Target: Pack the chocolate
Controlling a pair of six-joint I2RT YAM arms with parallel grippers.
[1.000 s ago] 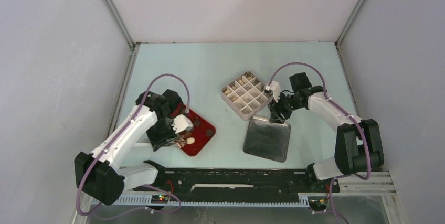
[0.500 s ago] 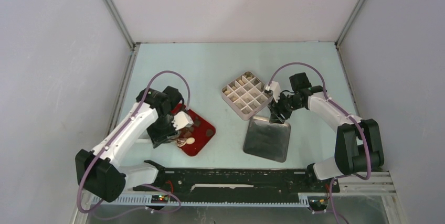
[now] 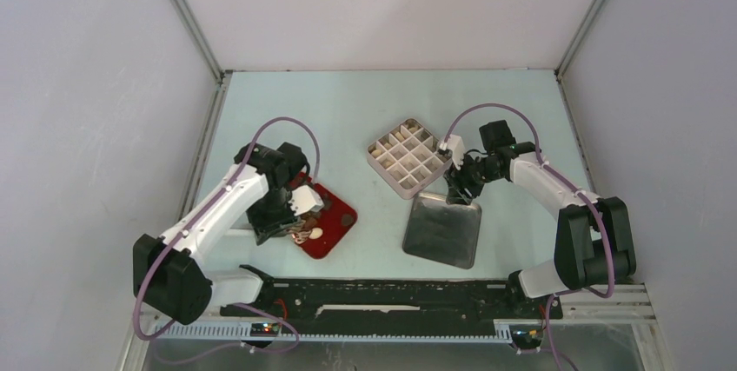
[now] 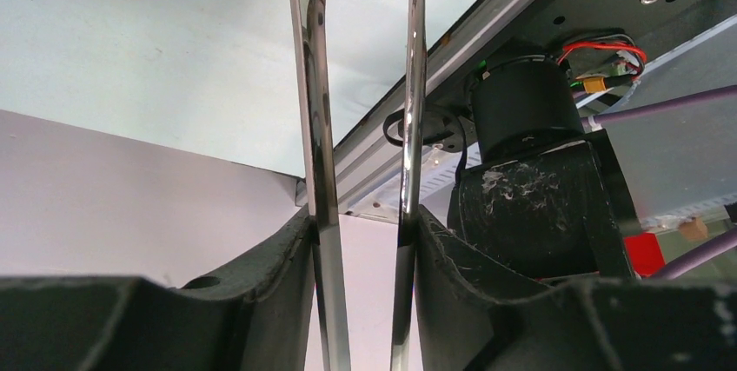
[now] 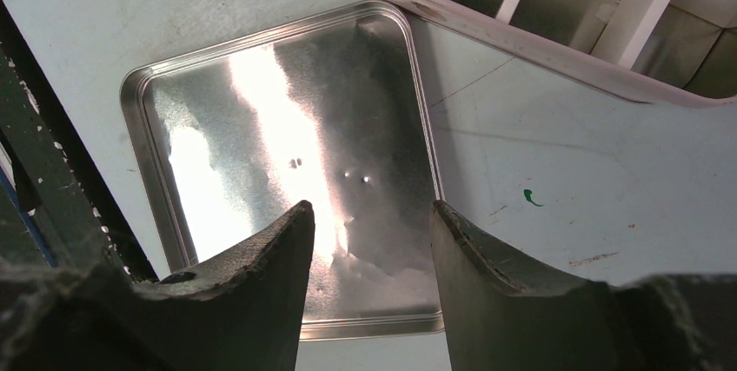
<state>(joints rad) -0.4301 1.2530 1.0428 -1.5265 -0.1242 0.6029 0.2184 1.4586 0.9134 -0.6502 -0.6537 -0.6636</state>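
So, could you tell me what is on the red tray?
A cream-white chocolate shows on the red tray; the left gripper, holding tongs, hides part of the tray.

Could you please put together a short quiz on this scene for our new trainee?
1. True or false: the right gripper is shut on something.
2. What does the left gripper hold? A) tongs B) a spoon C) nothing
3. Fill in: the chocolates lie on a tray coloured ____.

Key:
1. False: it is open and empty above the metal tray.
2. A: the tongs sit between its fingers.
3. Red: they lie on the red tray.
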